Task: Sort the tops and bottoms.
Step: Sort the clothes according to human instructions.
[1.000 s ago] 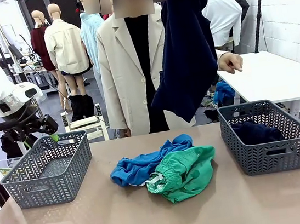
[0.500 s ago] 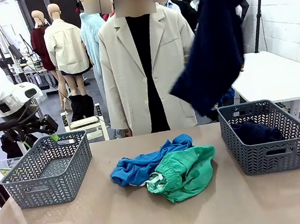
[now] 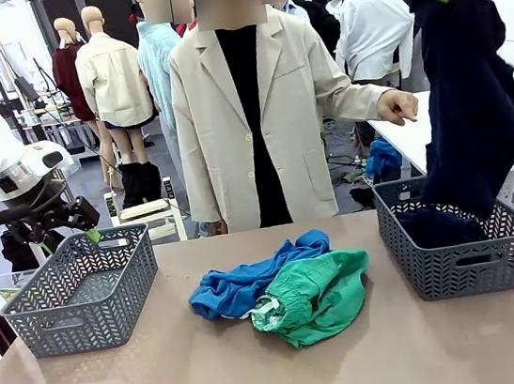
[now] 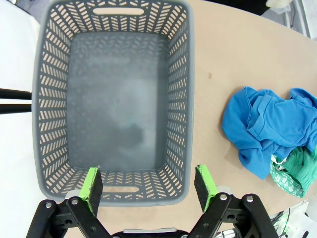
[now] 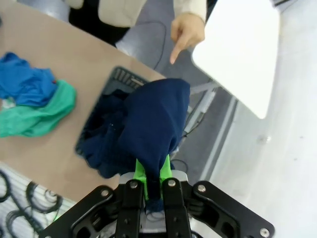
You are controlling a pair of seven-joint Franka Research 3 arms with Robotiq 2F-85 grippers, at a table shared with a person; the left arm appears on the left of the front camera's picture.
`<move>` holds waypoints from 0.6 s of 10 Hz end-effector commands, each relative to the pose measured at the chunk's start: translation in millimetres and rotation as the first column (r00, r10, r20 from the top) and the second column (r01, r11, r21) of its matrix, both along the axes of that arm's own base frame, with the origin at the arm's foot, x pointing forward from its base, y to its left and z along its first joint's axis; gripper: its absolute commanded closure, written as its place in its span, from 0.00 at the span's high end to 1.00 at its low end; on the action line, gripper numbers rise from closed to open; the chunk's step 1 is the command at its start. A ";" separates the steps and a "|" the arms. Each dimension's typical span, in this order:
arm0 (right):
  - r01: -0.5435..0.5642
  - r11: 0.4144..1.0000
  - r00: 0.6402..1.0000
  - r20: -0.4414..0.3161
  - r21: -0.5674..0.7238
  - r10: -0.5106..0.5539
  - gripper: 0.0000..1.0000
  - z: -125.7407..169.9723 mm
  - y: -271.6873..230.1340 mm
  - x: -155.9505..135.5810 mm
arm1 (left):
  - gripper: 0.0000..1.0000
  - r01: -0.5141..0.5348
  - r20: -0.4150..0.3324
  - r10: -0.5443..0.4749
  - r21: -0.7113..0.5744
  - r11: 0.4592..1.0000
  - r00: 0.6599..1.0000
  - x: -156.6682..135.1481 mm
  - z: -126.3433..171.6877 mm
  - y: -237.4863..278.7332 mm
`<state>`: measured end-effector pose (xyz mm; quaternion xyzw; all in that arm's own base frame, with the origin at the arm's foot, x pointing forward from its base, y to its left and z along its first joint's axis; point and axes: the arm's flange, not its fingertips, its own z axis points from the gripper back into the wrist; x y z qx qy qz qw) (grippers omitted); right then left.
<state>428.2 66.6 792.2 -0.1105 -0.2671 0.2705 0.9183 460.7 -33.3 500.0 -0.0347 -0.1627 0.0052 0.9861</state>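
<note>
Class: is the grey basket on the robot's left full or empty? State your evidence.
Empty. Seen from above, the left basket shows its bare grey floor, with no garment inside.

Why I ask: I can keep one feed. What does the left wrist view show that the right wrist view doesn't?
Left wrist view: the open left tool above the left grey basket. Right wrist view: the right tool shut on the navy bottoms, hanging over the right basket, with a person's hand pointing. Both: the blue top and green bottoms heaped on the table.
</note>
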 end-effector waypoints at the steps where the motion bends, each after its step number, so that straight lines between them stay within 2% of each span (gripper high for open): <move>1: 0.032 0.999 0.999 0.025 0.014 -0.033 0.00 -39.8 -16.9 3.1 | 0.96 -0.020 -0.007 0.020 -0.004 1.000 1.000 -2.9 0.6 -0.5; 3: 0.029 0.999 0.999 0.013 0.024 -0.029 0.00 -73.5 -30.6 18.4 | 0.96 -0.020 -0.007 0.020 -0.004 1.000 1.000 -2.9 0.6 -0.5; 5: 0.127 0.988 0.991 0.020 0.089 -0.129 0.00 -113.7 -42.2 61.4 | 0.96 -0.020 -0.007 0.020 -0.004 1.000 1.000 -2.9 0.6 -0.5; 6: 0.134 0.982 0.991 -0.030 0.132 -0.131 0.00 -133.8 -43.5 84.7 | 0.96 -0.020 -0.007 0.020 -0.004 1.000 1.000 -2.9 0.6 -0.5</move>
